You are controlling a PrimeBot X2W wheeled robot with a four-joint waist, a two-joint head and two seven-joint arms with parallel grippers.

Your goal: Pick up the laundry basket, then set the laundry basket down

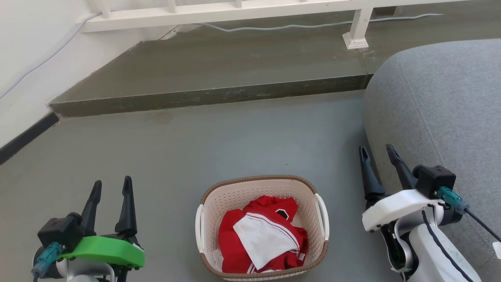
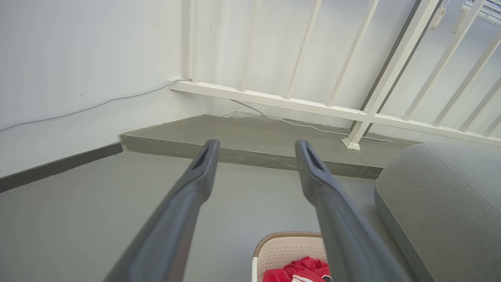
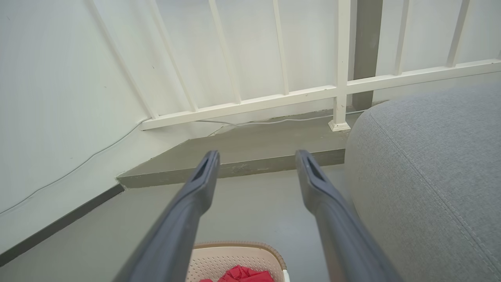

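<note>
Head view: the laundry basket [image 1: 258, 179] stands on the floor [image 1: 235, 137] between the left gripper [image 1: 112, 181] and the right gripper [image 1: 375, 147], clear of both. Each gripper's fingers are spread and empty. Hazard: the grey cushion [image 1: 438, 109] lies just outside the right gripper, so an outward swing may snag it.

Left wrist view: the basket sits below and right of the fingers. Open floor runs ahead to the raised step [image 2: 254, 133].

Right wrist view: the basket sits below the fingers. Unequal handle grips would likely tilt it.
</note>
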